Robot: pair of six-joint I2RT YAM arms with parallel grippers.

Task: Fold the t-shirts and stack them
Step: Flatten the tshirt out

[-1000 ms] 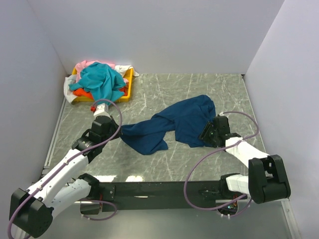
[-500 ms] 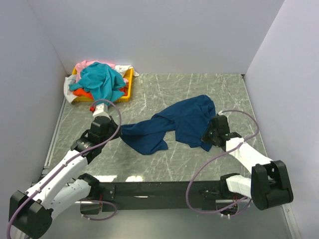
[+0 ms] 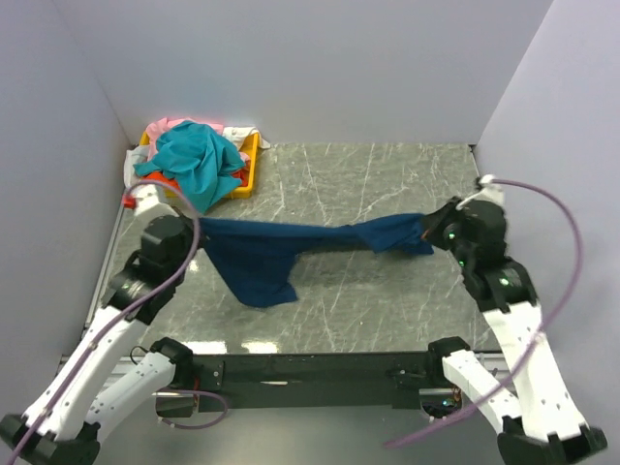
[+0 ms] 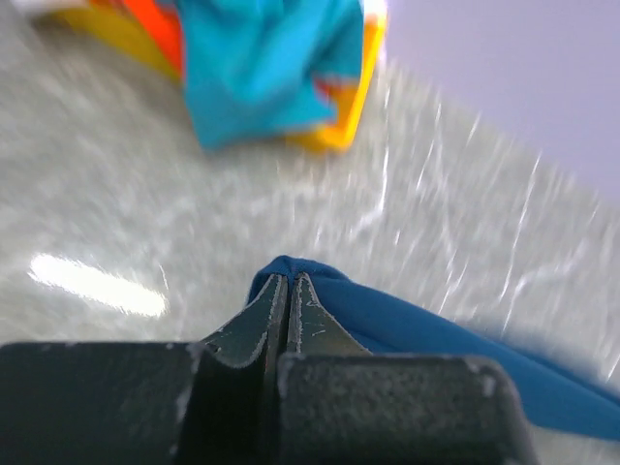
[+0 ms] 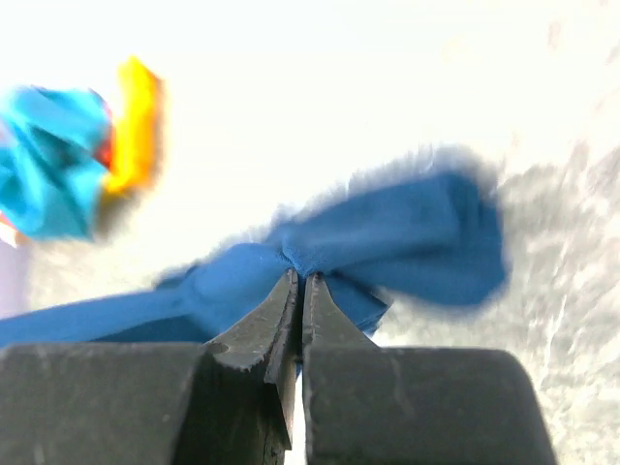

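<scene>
**Navy t-shirt strung between my two grippers**

My left gripper point(image 4: 288, 281) is pinched tight on one bunched edge of the navy t-shirt point(image 3: 254, 260). The two fingers meet with only a fold of blue cloth between their tips. My right gripper point(image 5: 298, 278) is clamped the same way on the opposite end, where the fabric gathers into a puffed bunch just past the fingertips.

From above, the shirt runs as a narrow band from left to right across the middle of the worktop point(image 3: 378, 179), held up at both ends. My left gripper is at the left end, close to the left wall, and my right gripper is at the right end, well apart from it. Toward the left, a wider part of the shirt hangs in a loose flap on the near side. Its lower edge seems to rest on the worktop, though I cannot be sure from this angle.

The yellow tray point(image 3: 251, 167) sits in the far left corner with the other shirts heaped in it. The teal t-shirt point(image 3: 194, 157) lies on top and spills over the tray's near edge. The orange t-shirt point(image 3: 158, 181) shows beneath it at the near left, and the pink t-shirt point(image 3: 170, 124) peeks out at the far side. The white t-shirt point(image 3: 131, 170) droops over the tray's left rim. Both wrist views are blurred, so the finer folds are lost to me.
</scene>
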